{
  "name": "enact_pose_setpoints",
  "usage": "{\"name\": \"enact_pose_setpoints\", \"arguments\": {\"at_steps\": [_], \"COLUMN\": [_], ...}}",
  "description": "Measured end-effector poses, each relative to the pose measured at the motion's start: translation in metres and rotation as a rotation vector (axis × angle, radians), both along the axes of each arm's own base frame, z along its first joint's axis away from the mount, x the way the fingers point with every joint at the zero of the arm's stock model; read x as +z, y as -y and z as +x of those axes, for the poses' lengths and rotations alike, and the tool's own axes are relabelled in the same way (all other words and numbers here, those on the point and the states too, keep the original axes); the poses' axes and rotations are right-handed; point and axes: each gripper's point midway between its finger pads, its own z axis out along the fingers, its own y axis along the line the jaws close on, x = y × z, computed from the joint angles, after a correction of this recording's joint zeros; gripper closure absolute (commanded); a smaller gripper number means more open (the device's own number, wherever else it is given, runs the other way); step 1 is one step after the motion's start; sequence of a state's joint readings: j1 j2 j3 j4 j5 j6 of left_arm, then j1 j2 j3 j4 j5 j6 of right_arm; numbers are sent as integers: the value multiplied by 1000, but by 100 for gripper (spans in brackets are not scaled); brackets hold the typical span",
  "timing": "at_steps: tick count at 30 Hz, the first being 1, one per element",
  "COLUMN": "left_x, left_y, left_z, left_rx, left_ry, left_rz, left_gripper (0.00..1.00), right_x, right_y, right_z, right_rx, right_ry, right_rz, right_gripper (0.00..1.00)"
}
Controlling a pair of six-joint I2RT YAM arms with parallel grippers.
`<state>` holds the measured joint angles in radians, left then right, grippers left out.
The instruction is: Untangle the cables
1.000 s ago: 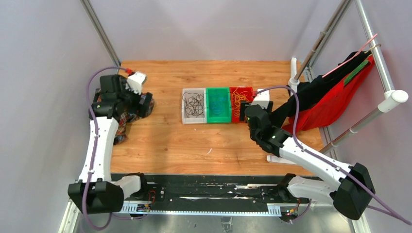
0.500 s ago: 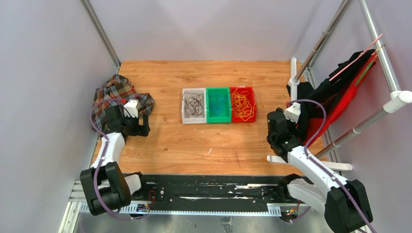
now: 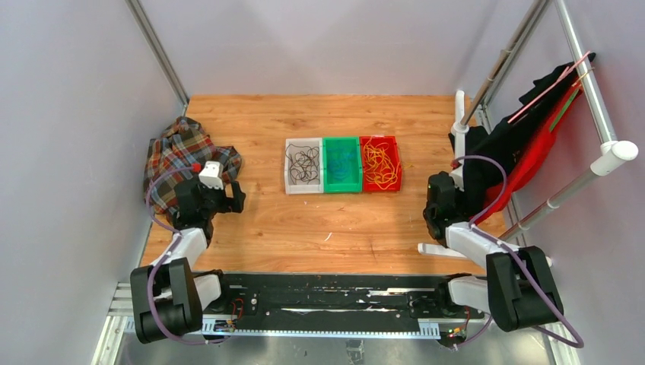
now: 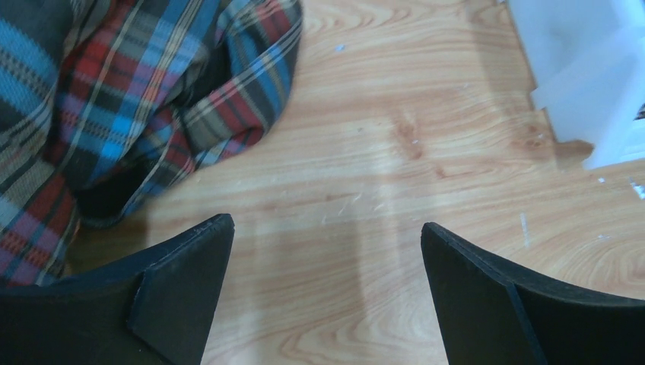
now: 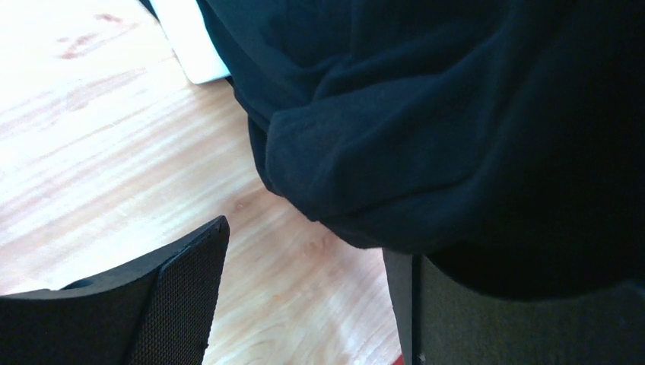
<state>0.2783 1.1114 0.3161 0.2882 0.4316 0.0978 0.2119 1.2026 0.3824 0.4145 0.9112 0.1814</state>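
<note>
Yellow, black and blue cables (image 3: 379, 163) sit sorted in bins (image 3: 304, 191), seemingly done; your left claw (image 4: 327, 236) and right claw (image 5: 312, 243) gape empty.

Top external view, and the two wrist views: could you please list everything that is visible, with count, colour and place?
thin black cables: one tangle, black, in the white plastic bin
thin blue cables: one tangle, blue, in the green plastic bin
thin yellow cables: one tangle, yellow, in the red plastic bin
checked cloth: one, red, blue and dark, crumpled at the table's left edge
black garment: one, black, hanging on the rack at the right
red garment: one, red, hanging beside the black one
metal rack: one, silver, right of the table
wooden table: one, light brown
left gripper: one, black, open, beside the checked cloth
right gripper: one, black, open, at the black garment
</note>
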Motion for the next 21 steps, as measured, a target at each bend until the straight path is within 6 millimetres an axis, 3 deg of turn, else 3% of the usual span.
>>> {"name": "enact_pose_setpoints", "arguments": {"at_steps": [4, 9, 14, 21], "left_x": [9, 12, 8, 19], "left_y": [16, 24, 25, 20], "left_z": [9, 20, 30, 48], "left_rx": [-25, -21, 12, 49], "left_ry": [60, 87, 91, 189], "left_rz": [15, 6, 7, 31], "left_gripper": [2, 2, 2, 2], "right_x": [-15, -16, -29, -23], "right_y": [13, 23, 17, 5], "right_z": [-5, 3, 16, 28], "right_rx": [-9, -15, 34, 139], "right_ry": [-16, 32, 1, 31], "right_rz": [14, 50, 73, 79], "right_gripper": [26, 26, 26, 26]}}
